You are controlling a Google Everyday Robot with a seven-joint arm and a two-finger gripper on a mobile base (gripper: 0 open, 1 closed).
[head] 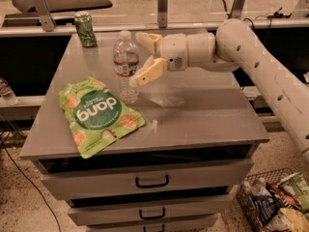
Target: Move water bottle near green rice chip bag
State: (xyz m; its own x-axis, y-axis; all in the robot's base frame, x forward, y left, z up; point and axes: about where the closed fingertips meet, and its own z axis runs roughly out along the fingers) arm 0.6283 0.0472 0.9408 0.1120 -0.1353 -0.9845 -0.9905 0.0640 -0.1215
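Note:
The water bottle (126,65) stands upright on the grey table top (207,115), just behind the upper right corner of the green rice chip bag (99,115). The bag lies flat at the front left of the table. My gripper (136,59) is open, its two tan fingers (149,71) spread wide just to the right of the bottle. One finger is above and behind the bottle's shoulder, the other is at its mid height. The fingers do not grip the bottle.
A green can (85,29) stands at the table's back left corner. Drawers (152,180) are below the table top. A wire basket of packets (275,202) sits on the floor at the right. Another bottle (6,92) is at the far left edge.

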